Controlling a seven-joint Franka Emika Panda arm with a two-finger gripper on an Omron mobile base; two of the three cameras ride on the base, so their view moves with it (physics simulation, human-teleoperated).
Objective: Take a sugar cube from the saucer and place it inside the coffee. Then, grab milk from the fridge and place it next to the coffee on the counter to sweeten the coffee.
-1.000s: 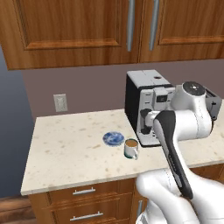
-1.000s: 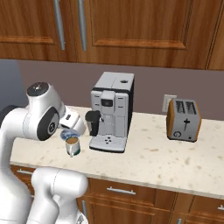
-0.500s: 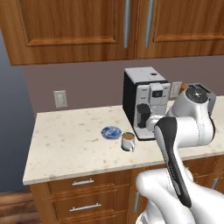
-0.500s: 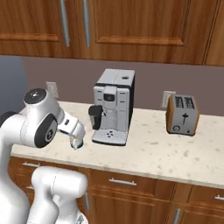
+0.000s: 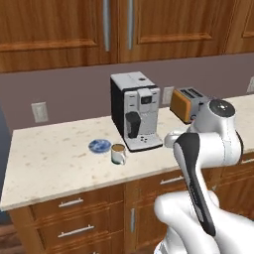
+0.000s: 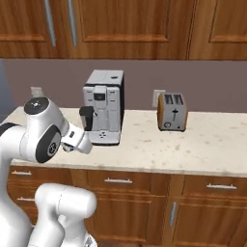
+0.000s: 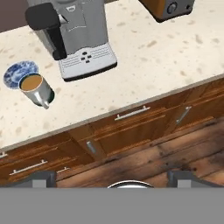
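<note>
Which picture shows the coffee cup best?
The hand view: it looks down into the coffee, showing brown liquid and handle. The left base view shows it small beside the saucer. In the right base view I cannot make it out.

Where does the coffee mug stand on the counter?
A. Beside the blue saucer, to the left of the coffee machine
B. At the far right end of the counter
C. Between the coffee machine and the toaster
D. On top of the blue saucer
A: the coffee stands on the counter beside the saucer, left of the coffee machine.
</note>
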